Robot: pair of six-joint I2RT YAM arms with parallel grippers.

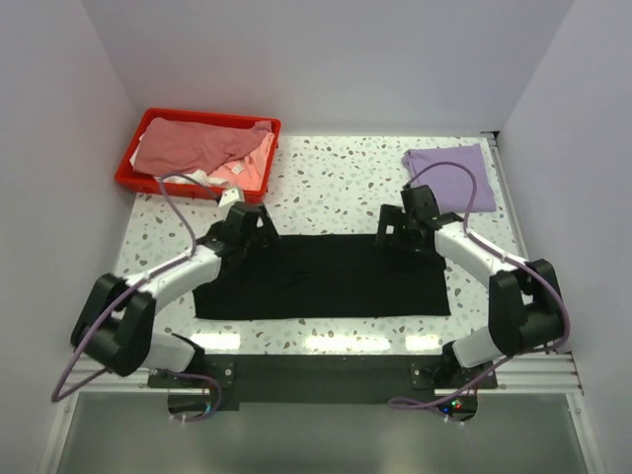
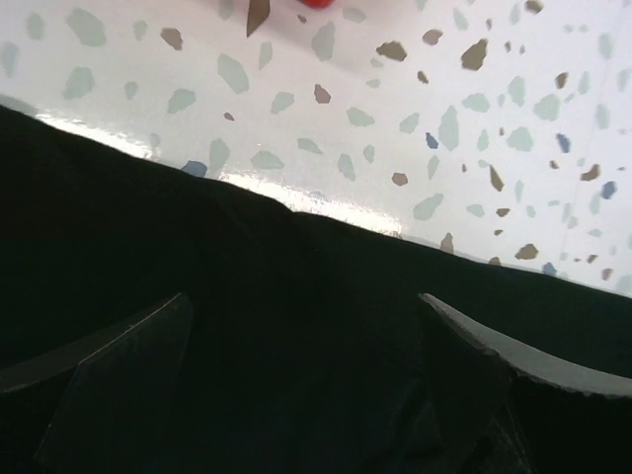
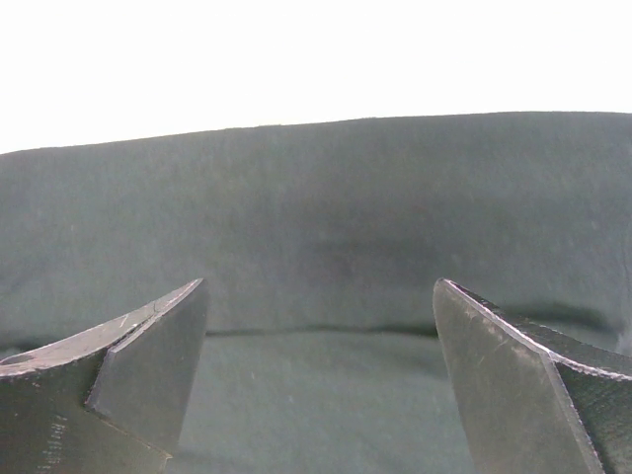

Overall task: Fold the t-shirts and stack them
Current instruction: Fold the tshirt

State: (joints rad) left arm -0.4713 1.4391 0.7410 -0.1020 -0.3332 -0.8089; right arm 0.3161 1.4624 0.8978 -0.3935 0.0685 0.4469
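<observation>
A black t-shirt point(image 1: 326, 278) lies flat as a wide rectangle across the middle of the table. My left gripper point(image 1: 249, 235) hovers over its far left edge, jaws open, nothing between them; in the left wrist view the black cloth point(image 2: 247, 296) fills the lower half under my open gripper point(image 2: 306, 316). My right gripper point(image 1: 395, 237) stands open at the far right edge; its wrist view shows a folded hem of the black cloth point(image 3: 316, 257) between the open fingertips point(image 3: 168, 326). A folded light purple t-shirt point(image 1: 449, 178) lies at the back right. Pink and white t-shirts point(image 1: 197, 148) sit crumpled in the red bin.
The red plastic bin point(image 1: 143, 183) stands at the back left corner. White walls close in the table on three sides. Speckled tabletop point(image 1: 336, 188) shows between bin and purple shirt. Cables loop from both arms.
</observation>
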